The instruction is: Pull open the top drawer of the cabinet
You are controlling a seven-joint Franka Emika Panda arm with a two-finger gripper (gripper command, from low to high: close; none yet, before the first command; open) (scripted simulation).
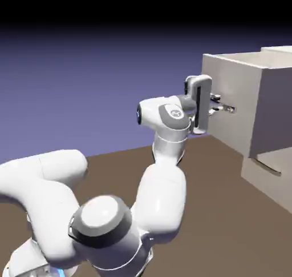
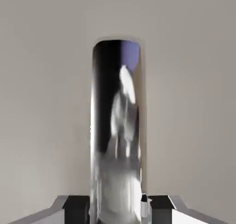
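The off-white cabinet (image 1: 278, 99) stands at the exterior view's right. Its top drawer (image 1: 228, 81) juts out toward the arm, well past the front of the lower drawer (image 1: 262, 181). My gripper (image 1: 218, 103) reaches level to the drawer front and is shut on its grey bar handle (image 1: 228, 107). In the hand view the shiny metal handle (image 2: 115, 126) runs up the middle of the picture against the drawer's flat pale front (image 2: 41, 103). It is clamped between my two dark fingertips (image 2: 76, 208) at the bottom edge.
The lower drawer carries its own slim bar handle (image 1: 268, 166) below and right of my hand. The brown table (image 1: 228, 213) stretches between the robot's base and the cabinet. My white arm (image 1: 162, 190) fills the lower left.
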